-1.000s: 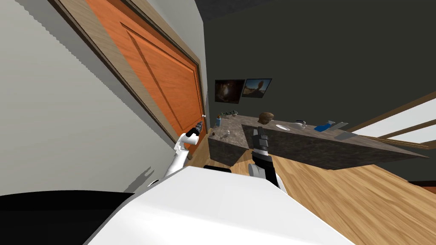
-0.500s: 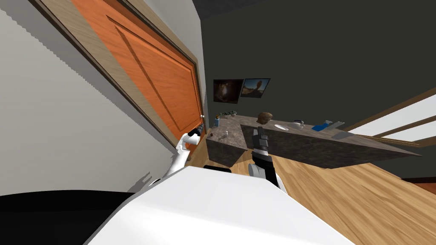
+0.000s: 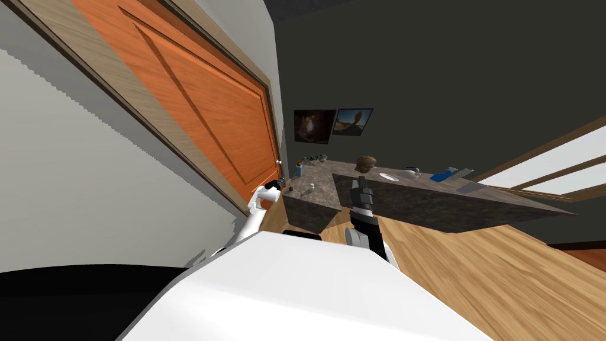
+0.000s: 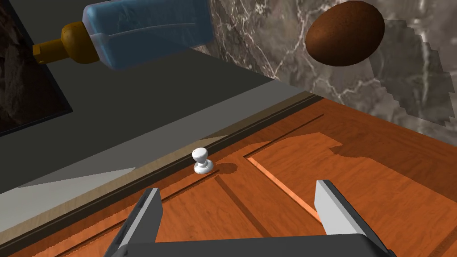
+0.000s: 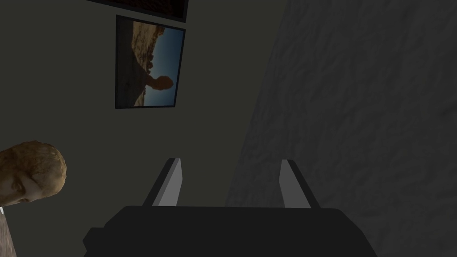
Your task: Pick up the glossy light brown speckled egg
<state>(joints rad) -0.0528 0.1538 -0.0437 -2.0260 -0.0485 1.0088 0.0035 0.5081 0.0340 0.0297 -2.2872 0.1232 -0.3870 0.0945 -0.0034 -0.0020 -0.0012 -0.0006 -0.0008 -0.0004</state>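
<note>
Left pincer (image 4: 238, 192) jaws wide apart, nothing held. Egg (image 4: 344, 33) reads dark glossy brown, standing on end on the marbled counter (image 4: 263, 40), close to the counter edge that meets the orange door (image 4: 379, 169). Problem: I'm aimed at the door, near its white knob (image 4: 201, 160), not at the egg, which sits well off my jaw line, up and to one side. Blue bottle (image 4: 143, 29) stands on the same counter, apart from the egg. Risks as I judge them: swinging over with the jaws this close to the door could clip the panel or knob. Coming in off-centre, one blade tip hits the egg first and rolls it, possibly off that edge. It's round and slick, and thin blades give little contact, so closing off its widest part likely squirts it out; closing hard could crack it. Need to re-aim and straddle it before closing. Right pincer (image 5: 230, 163) is raised in front of the counter, jaws apart, empty.
</note>
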